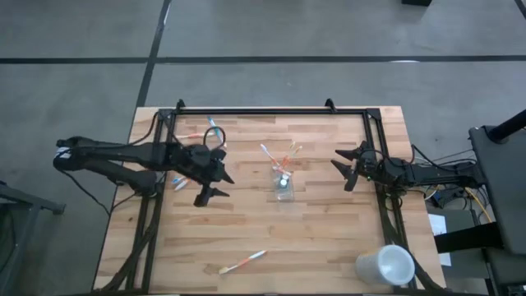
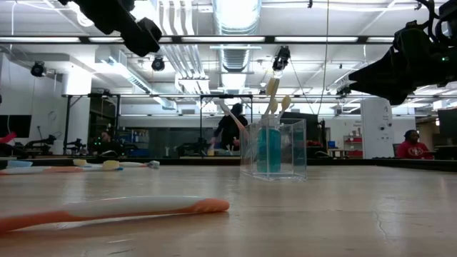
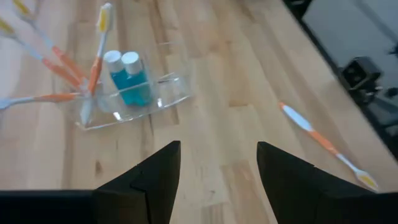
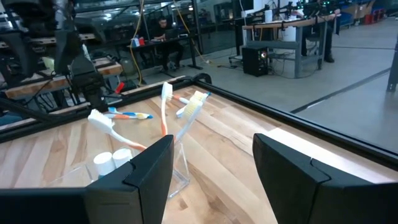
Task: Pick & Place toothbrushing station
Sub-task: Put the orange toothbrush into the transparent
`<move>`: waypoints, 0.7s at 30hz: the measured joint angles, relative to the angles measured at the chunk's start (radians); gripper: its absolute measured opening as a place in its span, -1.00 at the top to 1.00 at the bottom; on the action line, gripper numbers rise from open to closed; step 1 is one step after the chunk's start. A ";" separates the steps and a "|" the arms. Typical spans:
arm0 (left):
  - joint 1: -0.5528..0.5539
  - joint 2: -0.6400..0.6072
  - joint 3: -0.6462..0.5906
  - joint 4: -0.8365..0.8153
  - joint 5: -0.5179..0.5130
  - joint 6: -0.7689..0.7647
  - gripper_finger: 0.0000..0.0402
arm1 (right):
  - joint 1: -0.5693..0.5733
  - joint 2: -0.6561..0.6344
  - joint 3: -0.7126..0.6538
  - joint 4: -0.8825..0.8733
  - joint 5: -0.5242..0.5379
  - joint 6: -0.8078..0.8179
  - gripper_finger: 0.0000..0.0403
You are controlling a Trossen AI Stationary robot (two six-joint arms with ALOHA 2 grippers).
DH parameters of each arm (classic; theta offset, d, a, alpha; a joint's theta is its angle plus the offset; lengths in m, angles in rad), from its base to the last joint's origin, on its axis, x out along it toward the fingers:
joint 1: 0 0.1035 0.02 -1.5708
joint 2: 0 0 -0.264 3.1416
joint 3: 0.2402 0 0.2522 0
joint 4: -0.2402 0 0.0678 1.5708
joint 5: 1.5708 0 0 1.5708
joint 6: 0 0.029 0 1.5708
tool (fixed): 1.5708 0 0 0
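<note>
Nearest the table's front edge, well apart from the clear cup [image 1: 283, 186], lies a loose toothbrush [image 1: 243, 262]: light, thin and slippery, best pinched across mid-handle. The cup, mid-table, holds four toothbrushes [image 1: 283, 156] and blue tubes [image 3: 130, 79]; probably light and easily tipped. Left gripper [image 1: 212, 182] and right gripper [image 1: 344, 168] flank it, fingers wide and empty.

A robotics lab or workshop: beyond the wooden table [image 2: 371, 214] run ceiling strip lights [image 2: 235, 11], exposed ducts [image 2: 235, 68], cluttered workbenches [image 4: 292, 25] ahead of the right fingers, and seated people [image 2: 409, 145].
</note>
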State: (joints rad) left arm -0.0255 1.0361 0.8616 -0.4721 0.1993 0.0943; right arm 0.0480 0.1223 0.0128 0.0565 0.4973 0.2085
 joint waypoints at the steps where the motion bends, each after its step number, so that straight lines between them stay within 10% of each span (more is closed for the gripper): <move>1: -0.027 0.003 0.000 0.000 -0.042 -0.020 -0.07 | 0.000 0.000 0.000 0.000 0.000 0.000 -0.07; 21: -0.604 0.246 0.003 0.051 -0.766 -0.747 -0.07 | 0.000 0.000 0.000 0.000 0.000 0.000 -0.07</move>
State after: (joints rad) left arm -0.6298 1.2824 0.8642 -0.4213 -0.5671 -0.6532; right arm 0.0483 0.1223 0.0128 0.0566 0.4973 0.2085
